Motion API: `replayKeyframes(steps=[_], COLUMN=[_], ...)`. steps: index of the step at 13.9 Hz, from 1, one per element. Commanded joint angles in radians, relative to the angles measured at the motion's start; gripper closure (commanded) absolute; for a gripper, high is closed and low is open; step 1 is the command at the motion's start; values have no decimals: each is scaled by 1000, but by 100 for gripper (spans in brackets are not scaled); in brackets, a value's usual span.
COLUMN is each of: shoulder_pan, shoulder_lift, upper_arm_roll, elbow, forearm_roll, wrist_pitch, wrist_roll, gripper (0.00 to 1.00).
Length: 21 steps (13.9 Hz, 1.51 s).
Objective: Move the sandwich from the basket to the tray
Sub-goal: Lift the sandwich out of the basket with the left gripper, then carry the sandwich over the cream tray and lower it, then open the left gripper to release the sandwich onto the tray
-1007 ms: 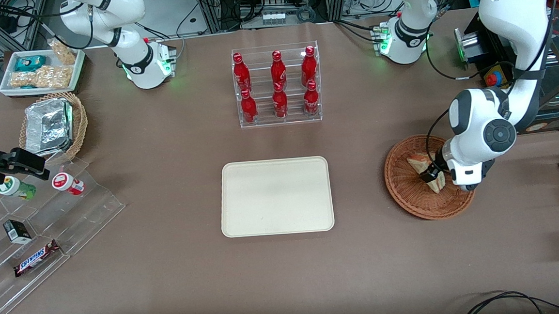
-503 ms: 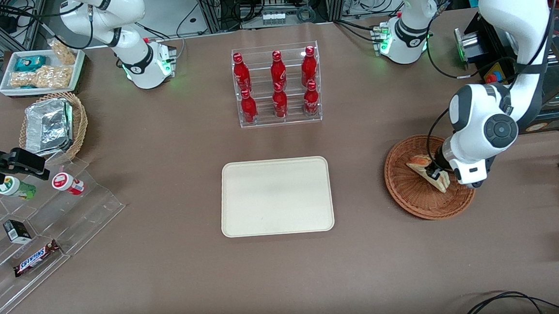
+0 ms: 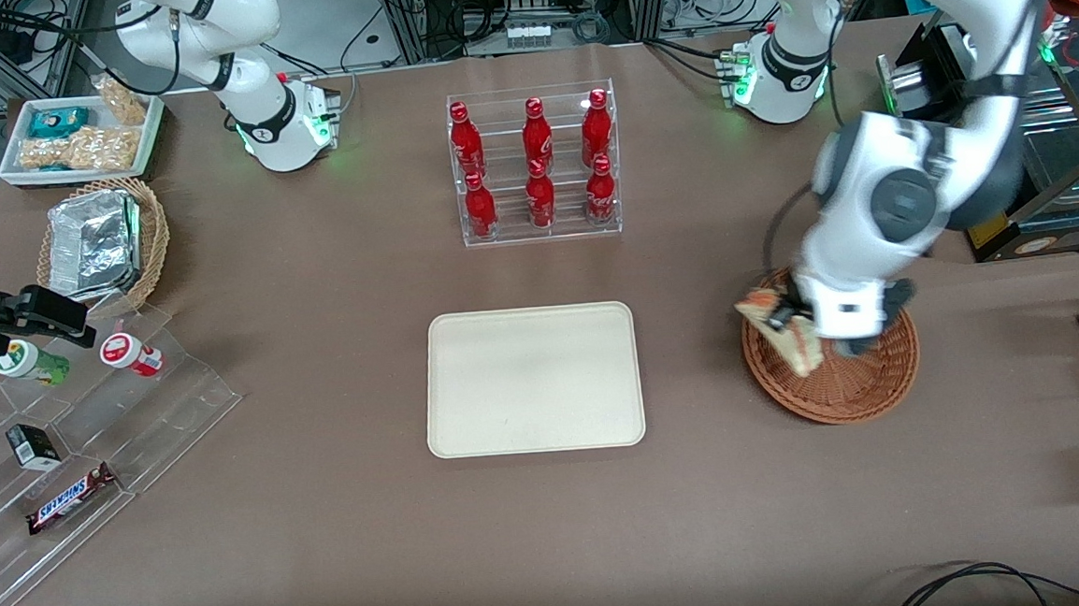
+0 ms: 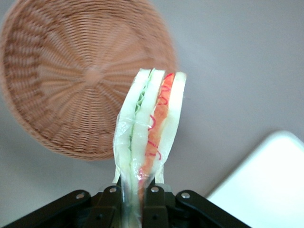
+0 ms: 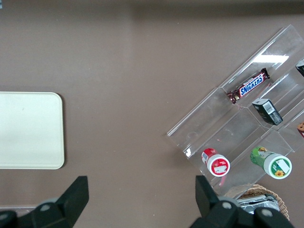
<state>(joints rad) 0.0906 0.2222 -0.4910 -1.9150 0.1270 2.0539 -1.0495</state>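
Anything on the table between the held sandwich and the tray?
Nothing: the front view shows only bare brown tabletop between the tray and the sandwich, which the gripper holds above the basket rim nearest the tray.

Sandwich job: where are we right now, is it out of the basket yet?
Done: the clear-wrapped triangular sandwich is gripped and lifted clear of the round reddish-brown wicker basket, which now holds nothing. In hand: the left gripper is shut on it, hanging above the basket's rim nearest the tray. Left: carry it across the bare tabletop to the cream rectangular tray, which has nothing on it, and release.
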Motion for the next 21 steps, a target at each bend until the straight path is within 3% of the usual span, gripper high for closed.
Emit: replayKeyframes(steps=[1,3,5,8,10,12,17,18,19,20,21], shoulder_pan=[0,-34,-142,-305,-453,-572,-606,-609,-618,-637,-644], shoulder_lift=[71,146,247,530,664,710,778,792,793,792,792], upper_arm_roll=[-136,-196,-196,-189,-106,-10,8,14,29,58,75], elbow=[53,76,202,623,819,867,875,877,877,878,878], forearm_roll=[106,225,227,243,272,283,284,284,286,284,284], wrist_pitch=[-21,-29,-49,-306,-322,-257,-106,-86,-84,-84,-83], wrist_roll=[66,172,154,138,36,-19,-23,-24,-26,-35,-38], gripper=[91,88,88,85,84,84,84,79,49,34,31])
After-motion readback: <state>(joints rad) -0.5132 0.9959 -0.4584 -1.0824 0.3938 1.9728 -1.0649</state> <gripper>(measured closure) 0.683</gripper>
